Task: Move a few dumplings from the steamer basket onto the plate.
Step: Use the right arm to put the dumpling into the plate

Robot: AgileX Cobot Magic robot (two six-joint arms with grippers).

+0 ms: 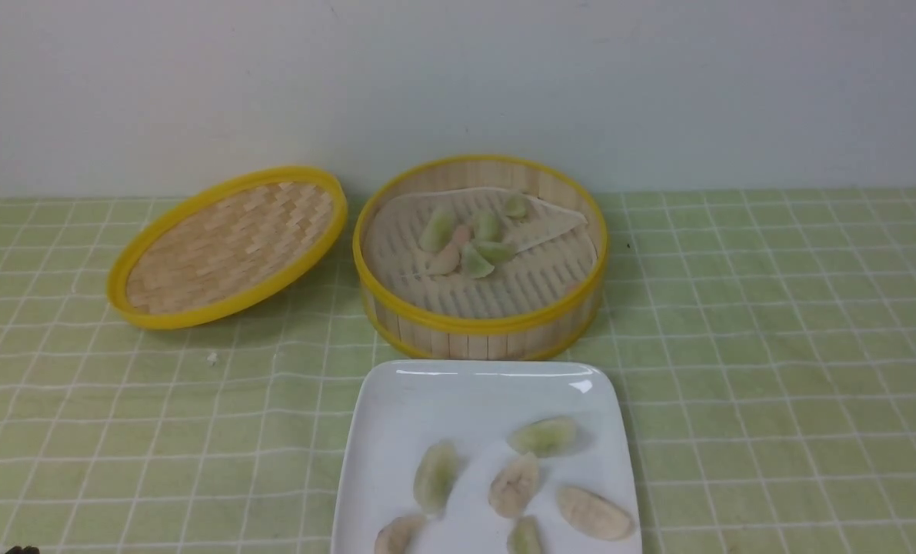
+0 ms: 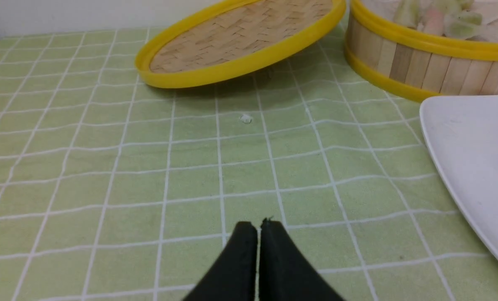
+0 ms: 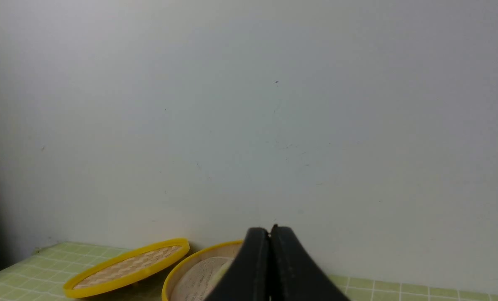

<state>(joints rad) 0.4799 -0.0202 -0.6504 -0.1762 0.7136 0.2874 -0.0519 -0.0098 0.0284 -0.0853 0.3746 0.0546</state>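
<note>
The bamboo steamer basket (image 1: 479, 323) stands mid-table with several green and pinkish dumplings (image 1: 467, 238) on its whitish liner. In front of it, the white plate (image 1: 458, 388) carries several green and cream dumplings (image 1: 514, 483). Only the tip of my left gripper shows in the front view. In the left wrist view my left gripper (image 2: 259, 225) is shut and empty, low over the tablecloth, with the plate's edge (image 2: 470, 154) and the basket (image 2: 412, 62) off to one side. My right gripper (image 3: 269, 230) is shut and empty, raised and facing the wall, with the basket (image 3: 190, 271) partly hidden behind its fingers.
The shallow woven lid (image 1: 227, 246) with a yellow rim leans tilted to the left of the basket. A small white crumb (image 1: 211, 358) lies on the green checked tablecloth in front of the lid. A pale wall closes the back of the table.
</note>
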